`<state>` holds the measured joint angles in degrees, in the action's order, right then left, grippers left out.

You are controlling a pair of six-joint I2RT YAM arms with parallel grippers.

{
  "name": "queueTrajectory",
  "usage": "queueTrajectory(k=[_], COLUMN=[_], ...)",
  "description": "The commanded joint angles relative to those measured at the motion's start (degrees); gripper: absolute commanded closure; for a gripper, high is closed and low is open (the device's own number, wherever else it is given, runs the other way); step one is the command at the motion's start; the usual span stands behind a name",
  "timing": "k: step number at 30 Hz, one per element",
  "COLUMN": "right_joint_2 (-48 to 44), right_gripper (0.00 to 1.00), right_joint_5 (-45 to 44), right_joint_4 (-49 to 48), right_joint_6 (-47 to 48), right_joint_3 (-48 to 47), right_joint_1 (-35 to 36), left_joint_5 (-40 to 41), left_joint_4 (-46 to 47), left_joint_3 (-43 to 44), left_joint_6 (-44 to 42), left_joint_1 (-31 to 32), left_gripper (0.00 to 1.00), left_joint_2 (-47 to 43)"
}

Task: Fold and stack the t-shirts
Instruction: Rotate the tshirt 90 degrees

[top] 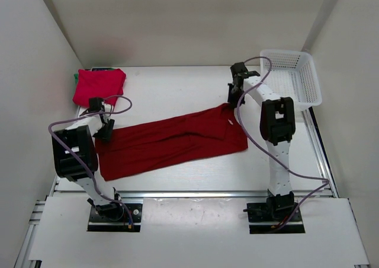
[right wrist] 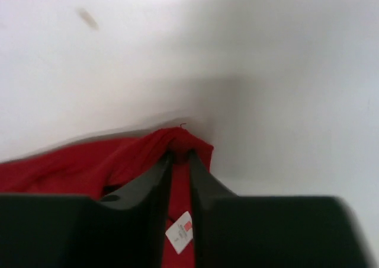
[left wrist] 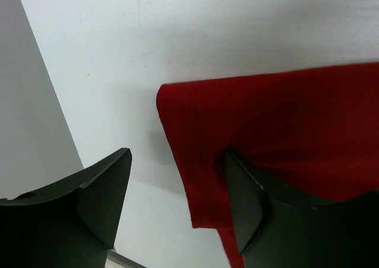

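Currently far corner of red shirt (top: pixel 172 143) pinched inside right gripper (right wrist: pixel 179 155).

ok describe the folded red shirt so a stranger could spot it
On the table, look to the far left corner, across from the white basket. The folded red shirt lies there, a compact square. Unlike the darker red shirt spread mid-table, it sits on a green shirt.
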<state>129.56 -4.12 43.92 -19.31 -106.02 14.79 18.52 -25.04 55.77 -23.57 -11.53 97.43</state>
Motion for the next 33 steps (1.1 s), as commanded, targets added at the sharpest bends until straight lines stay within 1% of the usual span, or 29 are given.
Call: queueTrajectory(k=[1,3,4,6,7,8,10,11,12,13,15,16,18,19,20,21,24,27,30,33], right_joint_2=[5.08,6.06,5.28,0.64,-0.96,-4.71,-11.41,-15.96,-21.57,-24.32,-33.62,-35.5,-41.12,-42.1,-43.24,-43.86,-43.34,-42.29,-39.83,-35.08], right_gripper=[0.74,0.63,0.6,0.58,0.57,0.57,0.57,0.56,0.57,0.57,0.57,0.57,0.54,0.51,0.4,0.38,0.37,0.36,0.36,0.37], right_joint_5=[3.49,6.75,7.45,7.03,4.93,1.95,-2.79,-4.13,-4.32,-3.45,-2.3,-2.3,-2.38,-3.17,-5.0,-5.89,-4.68,-1.25,0.95,2.62], right_joint_4=[-0.32,-2.51,-2.61,-2.53,-2.09,-0.95,0.37,0.2,-0.32,-1.37,-3.22,-4.53,-6.39,-7.52,-9.1,-10.86,-13.5,-20.17,-23.78,-25.9], right_joint_6=[1.81,2.43,3.48,3.57,3.84,2.97,2.7,1.92,1.13,0.68,-2.21,-3.27,-7.12,-8.19,-9.94,-11.52,-15.48,-16.81,-16.47,-15.5], right_joint_3=[-14.78,-19.39,-22.01,-21.26,-19.77,-17.06,-9.41,-3.47,4.08,7.46,22.01,25.21,35.92,38.14,42.17,45.08,50.28,53.71,54.51,54.34], right_joint_1=[0.59,1.56,2.0,2.44,2.18,2.35,2.27,2.18,2.09,1.91,2.35,2.87,3.49,4.02,4.02,4.11,1.14,-1.6,-2.65,-1.96], left_joint_5=[1.0,-1.46,-2.43,-1.57,-0.95,-1.29,-1.04,-0.95,-0.95,-0.86,-1.3,-1.12,-0.6,0.54,0.72,0.9,-0.15,0.19,0.64,0.11], left_joint_4=[-3.25,-5.63,-7.2,-7.66,-8.01,-8.1,-8.44,-8.45,-8.45,-8.45,-8.36,-8.01,-7.49,-7.48,-7.66,-8.7,-9.59,-9.07,-8.36,-8.71], left_joint_3=[-0.84,-0.23,0.13,1.18,1.53,1.8,2.85,3.03,3.2,3.38,3.21,2.86,2.68,3.03,3.47,4.08,4.35,3.65,2.33,2.15], left_joint_6=[-2.18,-2.18,-2.27,-1.57,-1.13,-0.69,0.54,0.98,1.42,2.12,3.0,3.44,4.14,4.5,4.67,4.85,5.38,5.11,5.03,5.9], left_joint_1=[-1.39,-2.18,-2.27,-2.45,-2.36,-2.44,-2.88,-2.62,-2.79,-2.88,-3.41,-3.5,-3.76,-3.59,-4.02,-4.11,-4.11,-3.85,-3.41,-3.85], left_gripper=[0.25,0.23,0.2,0.18,0.17,0.17,0.17,0.16,0.16,0.16,0.15,0.15,0.15,0.14,0.14,0.14,0.12,0.12,0.12,0.11], left_joint_2=[-2.5,-4.17,-4.96,-6.8,-7.33,-7.25,-7.34,-6.9,-6.46,-6.11,-5.59,-5.49,-4.62,-4.35,-3.83,-3.65,-3.65,-4.87,-5.58,-5.76])
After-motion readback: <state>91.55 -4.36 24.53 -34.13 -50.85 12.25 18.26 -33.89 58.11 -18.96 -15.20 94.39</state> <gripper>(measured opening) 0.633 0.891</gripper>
